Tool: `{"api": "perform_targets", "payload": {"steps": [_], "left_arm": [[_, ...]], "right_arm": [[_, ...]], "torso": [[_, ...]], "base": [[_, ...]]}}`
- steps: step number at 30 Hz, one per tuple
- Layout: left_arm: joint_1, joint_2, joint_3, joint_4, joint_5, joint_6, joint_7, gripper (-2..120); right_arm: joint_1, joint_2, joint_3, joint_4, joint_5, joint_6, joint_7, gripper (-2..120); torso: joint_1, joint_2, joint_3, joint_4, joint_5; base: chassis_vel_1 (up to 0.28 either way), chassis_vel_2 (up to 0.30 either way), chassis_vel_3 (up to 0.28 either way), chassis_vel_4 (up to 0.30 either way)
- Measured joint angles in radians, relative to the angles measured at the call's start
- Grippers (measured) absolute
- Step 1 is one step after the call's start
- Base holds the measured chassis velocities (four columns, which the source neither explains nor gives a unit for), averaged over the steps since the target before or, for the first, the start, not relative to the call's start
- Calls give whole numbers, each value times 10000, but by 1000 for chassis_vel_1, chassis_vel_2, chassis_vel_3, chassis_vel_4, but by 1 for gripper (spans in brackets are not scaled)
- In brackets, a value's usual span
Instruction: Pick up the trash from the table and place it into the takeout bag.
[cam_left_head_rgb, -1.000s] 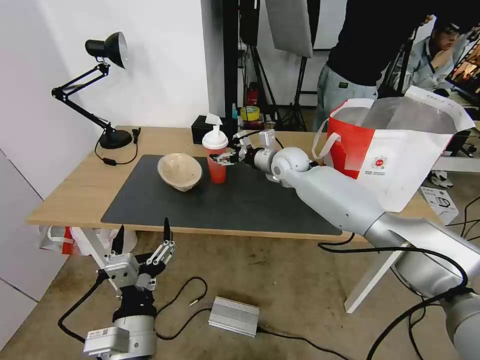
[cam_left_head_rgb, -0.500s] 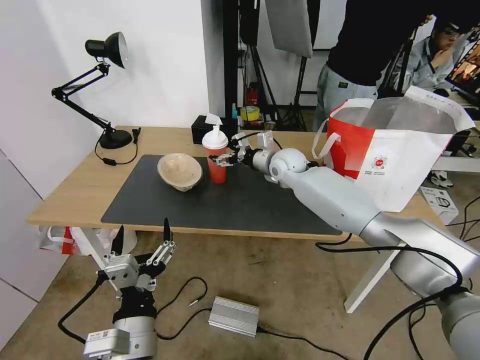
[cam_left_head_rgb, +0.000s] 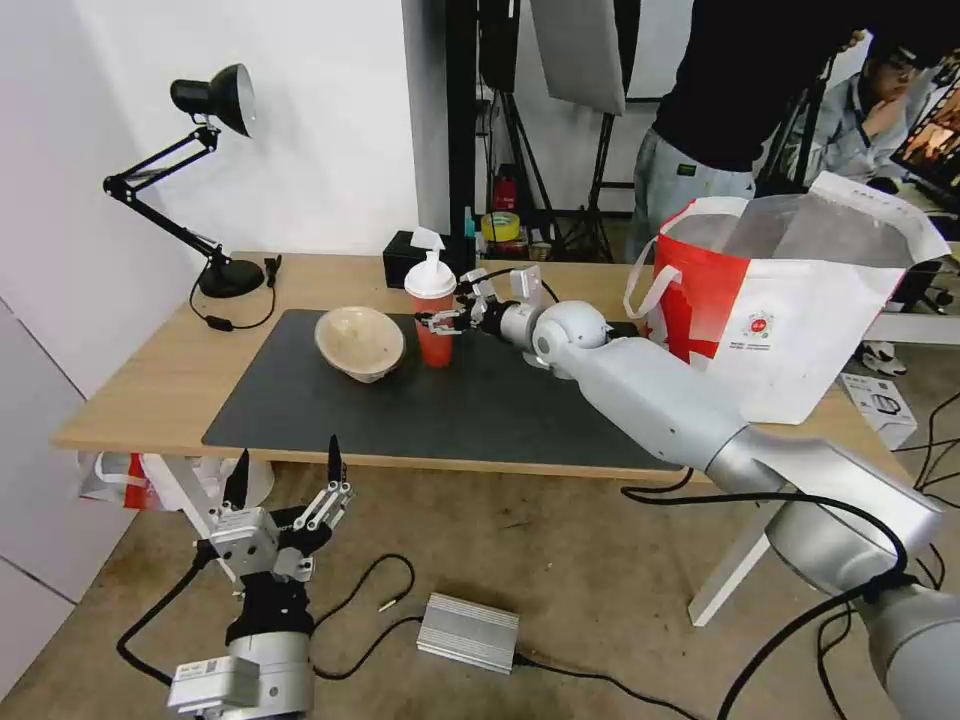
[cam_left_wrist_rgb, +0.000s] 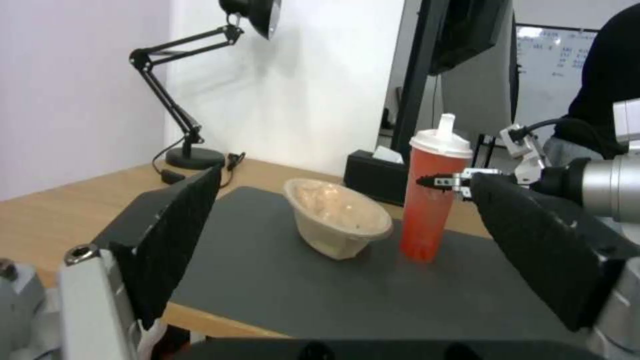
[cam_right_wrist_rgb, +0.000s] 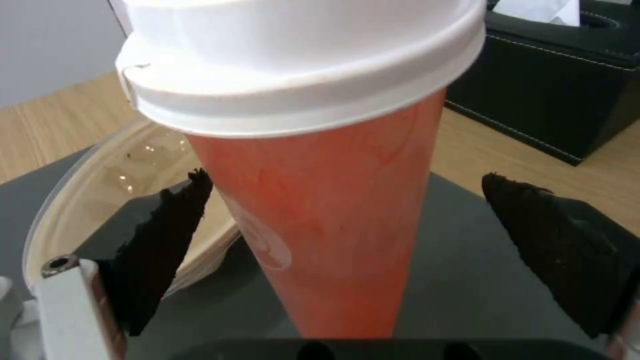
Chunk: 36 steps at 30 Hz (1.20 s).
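Head view: the right hand (cam_left_head_rgb: 447, 322) reaches across the grey mat (cam_left_head_rgb: 480, 405) on the counter (cam_left_head_rgb: 150, 385), its fingers spread apart on either side of the red cup (cam_left_head_rgb: 432, 316) just under the white lid. The cup stands upright on the mat toward the far edge. The beige bowl (cam_left_head_rgb: 359, 343) sits tilted on the mat just beside the cup, on the side toward the lamp (cam_left_head_rgb: 200, 165). A black tissue box (cam_left_head_rgb: 408, 262) stands behind the cup at the far edge. The bag (cam_left_head_rgb: 790, 295) stands open at the right end of the counter. The left hand (cam_left_head_rgb: 285, 485) hangs idle below the near edge, fingers apart and pointing up.

Left wrist view: the left hand's two dark fingers (cam_left_wrist_rgb: 177, 235) stand wide apart. Between them show the bowl (cam_left_wrist_rgb: 337, 222), the cup (cam_left_wrist_rgb: 433, 192) and the right hand (cam_left_wrist_rgb: 443, 181) at the cup's side.

Right wrist view: the cup (cam_right_wrist_rgb: 333, 200) stands between the right hand's spread fingers (cam_right_wrist_rgb: 167, 240), with a gap on each side. The bowl (cam_right_wrist_rgb: 107, 200) lies behind one finger, the tissue box (cam_right_wrist_rgb: 560, 75) beyond the other.
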Motion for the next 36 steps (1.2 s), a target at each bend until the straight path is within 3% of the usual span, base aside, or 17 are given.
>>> {"api": "perform_targets", "payload": {"steps": [11,15,21,24,30,33,36], "left_arm": [[23,-7,29,-2,-5,-6,3,100],[45,-10,37,-3,-4,-12,7,100],[60,-49,93,2,11,-18,7,100],[59,-50,110,26,18,-25,8,100],[45,-52,139,34,23,-26,11,100],[33,-46,146,38,27,-26,12,100],[19,-32,137,39,28,-26,13,100]], "right_arm": [[-1,-2,8,-146,-15,163,-109,94],[-2,45,28,-290,-16,277,-182,75],[-3,66,28,-388,-51,385,-274,58],[1,57,27,-404,-51,404,-327,43],[-13,-21,25,-358,-54,423,-330,26],[-46,-104,23,-248,-53,464,-326,12],[-49,-142,23,-160,-45,482,-321,7]], "torso": [[0,0,0,0,0],[0,0,0,0,0],[-1,0,0,0,1],[0,0,0,1,0],[0,0,0,0,0],[0,0,0,0,0],[0,0,0,0,0]], "base": [[0,0,0,0],[0,0,0,0],[0,0,0,0],[0,0,0,0],[0,0,0,0],[0,0,0,0],[0,0,0,0]]}}
